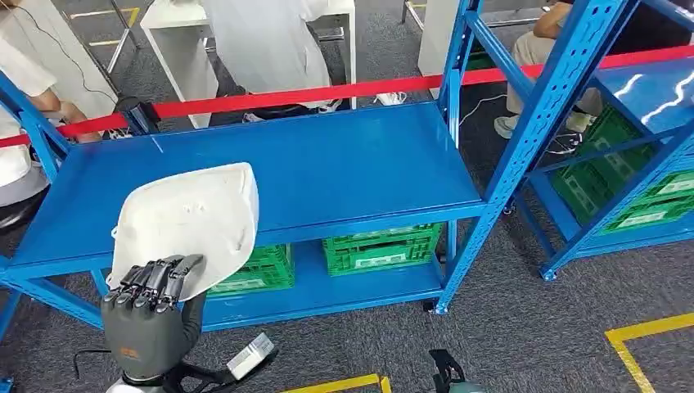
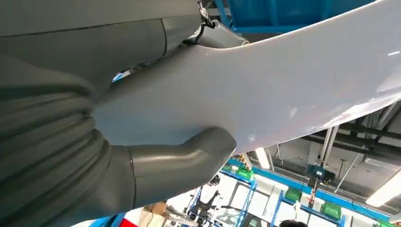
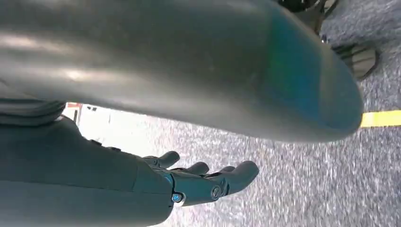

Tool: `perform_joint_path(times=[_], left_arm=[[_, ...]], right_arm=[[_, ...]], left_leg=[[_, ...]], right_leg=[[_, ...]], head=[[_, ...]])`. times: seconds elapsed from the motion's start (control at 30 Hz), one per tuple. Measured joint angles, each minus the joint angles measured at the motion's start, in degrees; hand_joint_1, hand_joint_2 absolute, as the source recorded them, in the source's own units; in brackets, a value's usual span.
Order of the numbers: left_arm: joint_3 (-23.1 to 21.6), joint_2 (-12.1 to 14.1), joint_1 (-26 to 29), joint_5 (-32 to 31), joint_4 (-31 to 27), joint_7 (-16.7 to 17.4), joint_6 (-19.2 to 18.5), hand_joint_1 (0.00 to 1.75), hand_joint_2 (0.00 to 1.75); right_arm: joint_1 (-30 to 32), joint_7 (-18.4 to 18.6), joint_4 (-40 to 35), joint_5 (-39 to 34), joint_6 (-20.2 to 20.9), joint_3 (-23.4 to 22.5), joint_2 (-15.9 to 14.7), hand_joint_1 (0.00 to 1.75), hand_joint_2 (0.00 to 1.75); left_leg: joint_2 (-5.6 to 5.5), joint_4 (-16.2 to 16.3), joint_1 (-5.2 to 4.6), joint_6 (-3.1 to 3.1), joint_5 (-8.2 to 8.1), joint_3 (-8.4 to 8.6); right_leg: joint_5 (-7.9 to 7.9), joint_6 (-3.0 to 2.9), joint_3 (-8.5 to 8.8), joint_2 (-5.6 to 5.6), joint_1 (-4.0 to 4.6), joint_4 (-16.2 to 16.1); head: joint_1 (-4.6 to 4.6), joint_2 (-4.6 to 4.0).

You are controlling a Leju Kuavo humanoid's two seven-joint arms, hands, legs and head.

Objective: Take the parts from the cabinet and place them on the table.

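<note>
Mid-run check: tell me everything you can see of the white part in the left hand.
The white part is a broad, thin shell of smooth, glossy plastic by its look, roughly a rounded quadrilateral with a raised rim and a shallow dished face. The left hand grips its lower edge, dark fingers over the near face, and the left wrist view shows the thumb pressed against the other side. It is held tilted in front of the blue shelf; whether it touches the shelf cannot be told.

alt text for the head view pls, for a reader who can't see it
The robot's left hand holds a white, curved plastic shell part up in front of a blue metal shelving rack whose top shelf is bare. Green plastic crates sit on the lower shelf, and a red barrier tape runs behind, with people sitting beyond it.
</note>
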Motion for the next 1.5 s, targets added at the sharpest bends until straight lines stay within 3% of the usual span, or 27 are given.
perform_joint_path(times=[0.03,0.07,0.17,0.2,0.3,0.37,0.43,0.5,0.53,0.57,0.7,0.73,0.77,0.83,0.87,0.93,1.0,1.03,1.07,1.1,1.2,1.23,1.33,1.37,1.4,1.43,1.5], left_arm=[[0.09,-0.13,-0.37,0.27,0.13,-0.48,-0.02,1.75,1.75],[0.13,-0.28,-0.67,0.55,0.26,-0.88,0.0,1.75,1.75],[0.31,-0.55,-1.12,0.99,0.72,-1.51,-0.02,1.75,1.75],[0.33,-0.77,-1.23,1.05,0.87,-1.82,-0.02,1.75,1.75],[0.42,-1.42,-2.15,2.3,1.62,-2.87,0.0,1.75,1.75],[0.48,-1.84,-2.58,3.2,2.34,-3.72,-0.02,1.75,1.75],[0.55,-2.19,-3.11,3.63,3.45,-4.29,-0.02,1.75,1.75],[0.64,-2.71,-3.99,3.67,4.42,-4.68,-0.04,1.75,1.75],[0.72,-2.93,-4.43,3.67,4.7,-4.68,-0.02,1.75,1.75],[0.85,-3.1,-4.81,3.67,4.87,-4.68,-0.02,1.75,1.75],[0.92,-3.32,-5.5,3.67,5.83,-4.72,-0.04,1.75,1.75],[0.94,-3.32,-5.59,3.67,5.94,-4.68,-0.04,1.75,1.75],[0.94,-3.32,-5.67,3.67,6.05,-4.68,-0.04,1.75,1.75],[0.94,-3.32,-5.73,3.67,6.36,-4.68,-0.04,1.75,1.75],[0.94,-3.3,-5.72,3.11,6.45,-4.51,-0.04,1.75,1.75],[1.07,-3.34,-5.72,1.53,6.32,-3.85,-0.04,1.75,1.75],[1.18,-3.41,-5.76,0.79,6.23,-2.84,-0.04,1.75,1.75],[1.18,-3.41,-5.82,0.53,6.1,-2.58,-0.04,1.75,1.75],[1.18,-3.43,-5.94,0.46,5.84,-2.58,-0.04,1.75,1.75],[1.23,-3.52,-5.95,0.42,5.55,-2.56,-0.04,1.75,1.75],[1.77,-3.58,-5.78,0.57,5.18,-2.8,-0.04,1.75,1.75],[1.92,-3.65,-5.79,0.79,5.16,-3.0,-0.04,1.75,1.75],[2.1,-3.74,-5.8,1.69,5.2,-3.44,-0.04,1.75,1.75],[2.17,-3.74,-5.79,1.82,5.33,-3.5,-0.04,1.75,1.75],[2.23,-3.74,-5.79,1.79,5.49,-3.43,-0.04,1.75,1.75],[2.32,-3.74,-5.75,1.68,5.66,-3.11,-0.04,1.75,1.75],[2.47,-3.74,-5.64,1.47,5.7,-2.58,-0.04,1.75,1.75]], right_arm=[[-0.18,0.0,0.0,-0.07,0.0,0.0,0.04,0.0,0.0],[-0.38,-0.04,0.0,-0.09,-0.02,0.0,0.04,0.0,0.0],[-0.72,-0.04,0.0,-0.15,-0.29,0.0,0.13,0.0,0.0],[-0.71,-0.04,0.0,-0.15,-0.37,0.0,0.13,0.0,0.0],[-0.78,0.35,0.0,-0.15,-1.05,0.0,0.11,0.0,0.0],[-0.79,0.35,0.0,-0.39,-1.4,0.0,0.07,0.0,0.0],[-0.74,0.35,0.0,-0.74,-1.64,-0.07,-0.15,0.0,0.0],[-0.77,0.35,0.0,-1.22,-2.21,-0.15,-0.35,0.0,0.0],[-0.85,0.35,-0.02,-1.27,-2.25,-0.2,-0.42,0.0,0.0],[-0.89,0.37,-0.02,-1.31,-2.23,-0.22,-0.48,0.0,0.0],[-0.58,0.42,-0.02,-1.44,-2.23,-0.48,-0.48,0.0,0.0],[-0.64,0.33,-0.02,-1.44,-2.25,-0.5,-0.52,0.0,0.0],[-0.65,0.35,-0.02,-1.44,-2.25,-0.5,-0.57,0.0,0.0],[-0.54,0.35,-0.02,-1.46,-2.34,-0.52,-0.59,0.0,0.0],[-0.43,0.35,-0.02,-1.46,-2.43,-0.55,-0.59,0.0,0.0],[-0.14,0.35,-0.02,-1.44,-2.62,-0.59,-0.63,0.0,0.0],[0.06,0.35,-0.02,-1.14,-2.82,-0.61,-0.63,0.0,0.0],[0.12,0.35,-0.02,-0.96,-2.89,-0.63,-0.65,0.0,0.0],[0.27,0.35,-0.02,-0.72,-2.97,-0.68,-0.66,0.0,0.0],[0.32,0.35,-0.02,-0.64,-3.0,-0.79,-0.7,0.0,0.0],[0.63,0.35,-0.02,-0.5,-2.95,-1.01,-0.77,0.0,0.0],[0.8,0.25,-0.02,-0.48,-2.78,-1.09,-0.83,0.0,0.0],[0.79,1.42,-0.02,-0.11,-1.81,-1.42,-0.83,0.0,0.0],[0.73,1.55,-0.02,0.04,-1.51,-1.44,-0.85,0.0,0.0],[0.73,1.53,-0.02,0.18,-1.2,-1.46,-0.96,0.0,0.0],[0.71,1.53,-0.02,0.37,-1.01,-1.46,-1.09,0.0,0.0],[0.59,1.53,-0.02,0.35,-0.92,-1.51,-1.18,0.0,0.0]], left_leg=[[-0.25,-4.61,-0.15,0.41,-1.8,2.61],[-0.33,-5.72,-0.53,0.46,-1.72,3.48],[-0.3,-6.13,-1.22,1.69,-0.44,2.3],[0.01,-6.9,-0.65,2.33,0.65,2.03],[0.2,-6.81,-0.82,3.38,2.44,0.05],[0.28,-6.41,-1.0,3.59,3.7,-1.95],[0.36,-5.77,-1.03,3.46,4.81,-4.03],[0.34,-4.8,-0.99,3.14,5.58,-5.94],[0.34,-4.1,-0.99,2.9,5.84,-6.59],[0.31,-3.54,-1.33,2.58,6.02,-7.23],[0.39,-3.74,-1.2,1.18,7.27,-7.58],[0.26,-2.95,-1.03,0.7,5.58,-8.12],[0.26,-0.66,-0.85,0.36,2.23,-9.06],[0.26,7.29,-0.36,-0.23,-3.77,-11.29],[0.27,11.08,-0.2,-0.44,-4.97,-11.95],[0.28,12.21,0.15,-0.59,-2.76,-10.28],[0.25,5.09,0.37,-0.44,0.76,-4.49],[0.15,0.11,0.4,-0.22,1.01,-0.59],[-0.08,-4.41,0.23,0.04,-0.87,2.33],[-0.21,-5.91,-0.11,0.32,-1.2,3.03],[-0.17,-6.21,-0.75,1.87,-0.05,1.82],[0.23,-6.61,-0.45,2.64,0.84,1.44],[0.26,-6.43,-0.69,3.56,2.68,-0.68],[0.31,-6.3,-0.85,3.71,3.32,-1.6],[0.33,-6.1,-0.99,3.77,3.95,-2.63],[0.33,-5.81,-1.01,3.72,4.52,-3.7],[0.31,-4.95,-0.99,3.49,5.51,-5.81]], right_leg=[[0.46,0.37,-0.29,0.02,0.0,-0.03],[0.96,0.79,-0.39,0.01,-0.07,-0.21],[2.65,2.06,-0.29,-0.06,-0.51,-1.26],[2.47,2.33,-0.6,0.06,-0.69,-0.96],[-6.74,2.51,-3.31,0.33,-0.38,7.11],[-10.01,2.67,-4.96,0.42,-0.22,14.72],[-6.83,2.58,-2.86,0.42,-0.06,14.74],[-3.62,2.39,3.31,0.3,-0.03,6.79],[-5.34,2.14,6.71,0.09,0.01,1.65],[-6.54,1.76,8.21,0.03,0.49,-1.33],[-4.97,0.26,6.72,0.1,0.22,-1.13],[-4.38,-0.08,6.22,0.0,0.13,-1.18],[-3.83,-0.46,5.52,-0.05,0.1,-1.18],[-2.73,-0.57,4.19,-0.07,0.12,-1.14],[-2.16,-0.49,3.43,-0.09,0.12,-1.12],[-1.0,-0.16,2.18,-0.23,0.11,-1.07],[0.05,0.22,0.97,-0.24,0.09,-1.06],[0.48,0.49,0.67,-0.2,0.07,-1.03],[0.89,0.88,0.34,-0.15,0.14,-1.0],[1.36,1.36,0.22,-0.16,0.05,-1.03],[2.92,2.69,0.1,-0.2,-0.38,-1.79],[2.12,2.85,-0.26,-0.05,-0.8,-1.11],[-7.51,2.86,-3.28,0.14,-0.4,8.2],[-9.46,2.86,-4.15,0.19,-0.3,12.14],[-9.67,2.84,-4.4,0.22,-0.16,14.94],[-8.21,2.73,-3.61,0.27,0.0,15.37],[-4.07,2.47,1.22,0.27,0.15,9.84]], head=[[0.02,0.0],[0.11,0.0],[-0.17,0.0],[-0.24,0.0],[-0.04,0.0],[-0.07,0.0],[-0.09,0.0],[-0.04,0.0],[-0.02,0.0],[0.02,0.0],[0.09,0.0],[0.02,0.0],[-0.13,0.0],[-0.11,0.0],[-0.11,0.0],[-0.09,0.0],[-0.11,0.0],[-0.11,0.0],[-0.11,0.0],[0.0,0.0],[-0.04,0.0],[-0.11,0.0],[0.26,0.0],[0.24,0.0],[0.24,0.0],[0.24,0.0],[0.26,0.0]])
